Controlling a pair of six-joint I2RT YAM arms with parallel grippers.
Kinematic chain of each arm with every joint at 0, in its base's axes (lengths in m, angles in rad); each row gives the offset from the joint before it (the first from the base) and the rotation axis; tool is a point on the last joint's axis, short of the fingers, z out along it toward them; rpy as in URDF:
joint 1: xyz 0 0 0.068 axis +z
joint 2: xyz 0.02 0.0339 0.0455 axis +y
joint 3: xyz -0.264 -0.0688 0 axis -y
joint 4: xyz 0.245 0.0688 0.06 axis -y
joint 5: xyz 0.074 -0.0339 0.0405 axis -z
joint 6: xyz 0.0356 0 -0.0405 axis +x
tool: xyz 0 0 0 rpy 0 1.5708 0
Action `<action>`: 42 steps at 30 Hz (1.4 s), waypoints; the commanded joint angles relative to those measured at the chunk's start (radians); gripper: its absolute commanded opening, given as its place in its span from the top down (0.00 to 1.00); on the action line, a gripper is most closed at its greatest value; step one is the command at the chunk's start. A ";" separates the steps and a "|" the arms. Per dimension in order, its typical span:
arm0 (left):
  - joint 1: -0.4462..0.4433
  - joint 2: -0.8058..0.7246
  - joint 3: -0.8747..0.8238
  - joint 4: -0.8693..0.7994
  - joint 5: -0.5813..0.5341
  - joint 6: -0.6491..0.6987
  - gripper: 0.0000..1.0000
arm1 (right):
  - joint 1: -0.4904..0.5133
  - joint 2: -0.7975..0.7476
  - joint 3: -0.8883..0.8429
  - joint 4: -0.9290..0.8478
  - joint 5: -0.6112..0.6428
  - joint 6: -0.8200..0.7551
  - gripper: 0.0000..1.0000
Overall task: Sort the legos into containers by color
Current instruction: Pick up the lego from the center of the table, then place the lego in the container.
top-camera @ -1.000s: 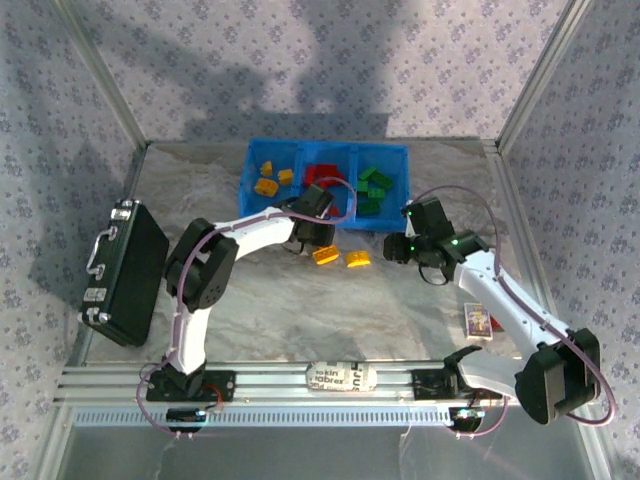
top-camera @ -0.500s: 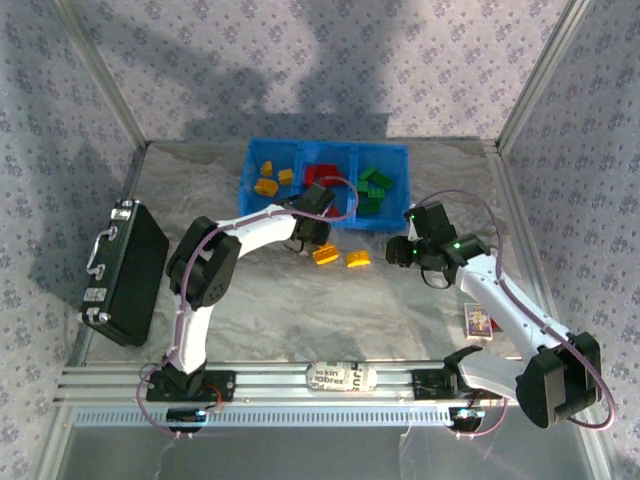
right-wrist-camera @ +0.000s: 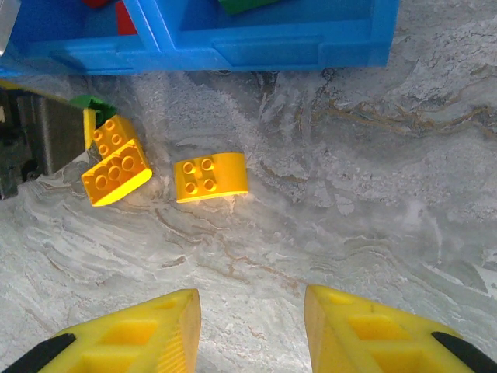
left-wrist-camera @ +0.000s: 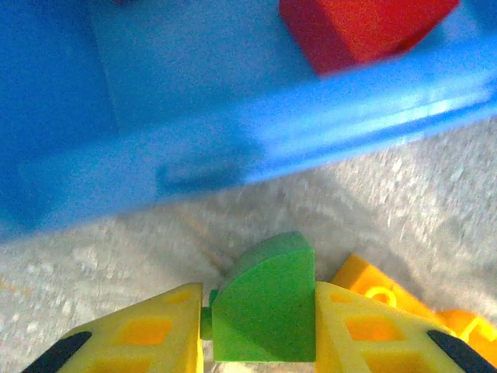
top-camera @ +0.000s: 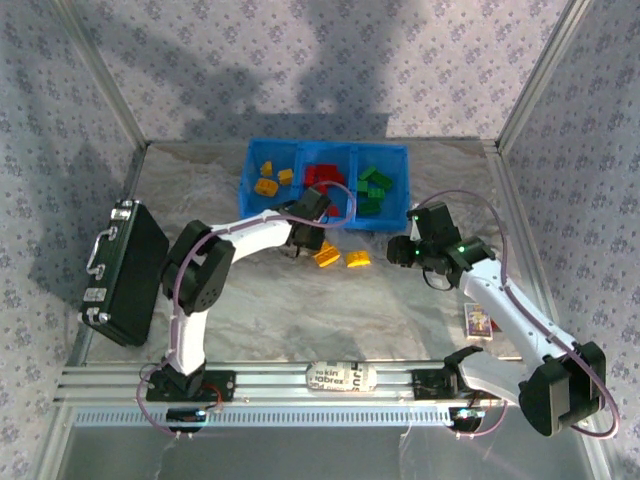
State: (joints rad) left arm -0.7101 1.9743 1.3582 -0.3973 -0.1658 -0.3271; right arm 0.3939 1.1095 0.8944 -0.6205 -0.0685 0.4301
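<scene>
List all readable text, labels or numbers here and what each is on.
White label on the front rail: two dark lines, roughly "sokin" / "abrex", blurred, uncertain.
Small card on the table, right side: print too small to read.
No other text legible.

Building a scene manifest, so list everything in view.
blue bin: one, three compartments, far centre of the table
yellow legos: three, left compartment
red legos: several, middle compartment
green legos: several, right compartment
loose yellow legos: at least two, table in front of bin
green lego: one, gripped, near the bin's front wall
black case: one, table's left side
small card: one, purple-yellow, table's right side
white label: one, front rail
left gripper: shut on the green lego
right gripper: open, empty, above the table
</scene>
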 commanded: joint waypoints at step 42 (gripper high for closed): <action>-0.399 -0.907 -0.820 0.734 -0.082 0.110 0.64 | 0.111 0.189 0.028 0.322 -0.755 0.215 0.31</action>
State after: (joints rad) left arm -1.0943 1.0790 0.5316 0.3023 -0.2001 -0.2527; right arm 0.4847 1.2869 0.8890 -0.3206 -0.7826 0.6147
